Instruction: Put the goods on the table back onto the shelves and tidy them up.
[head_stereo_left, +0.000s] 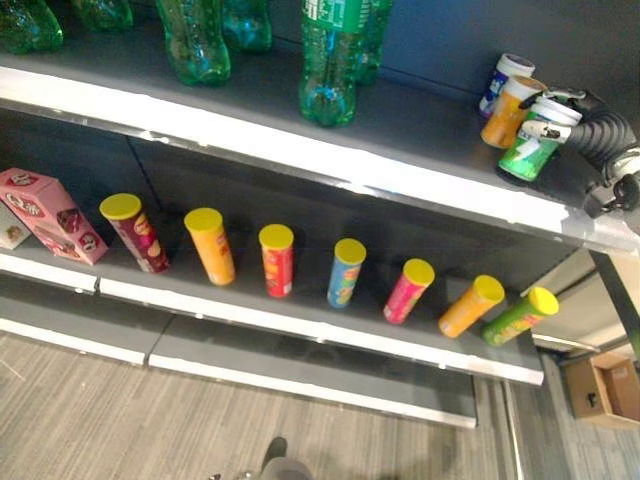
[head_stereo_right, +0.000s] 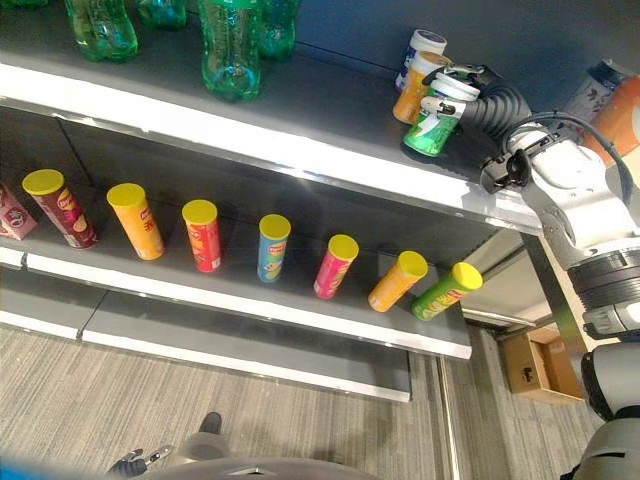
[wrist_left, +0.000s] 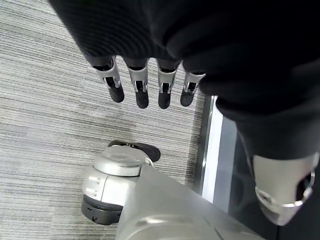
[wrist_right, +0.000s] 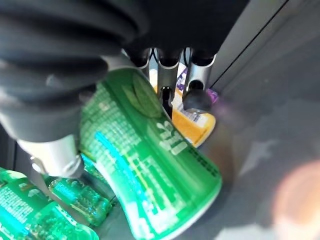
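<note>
Grey upper shelf (head_stereo_left: 300, 130) carries a green canister (head_stereo_right: 432, 128), upright, with the right hand (head_stereo_right: 470, 100) fingers curled round it, just beside an orange canister (head_stereo_right: 412, 92); green bottles (head_stereo_left: 330, 70) stand nearby. Left hand (wrist_left: 150, 85) fingers hang straight, empty.

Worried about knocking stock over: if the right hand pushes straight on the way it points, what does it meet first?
Probably the orange canister just beyond the green canister the right hand grips; depth is uncertain.
</note>
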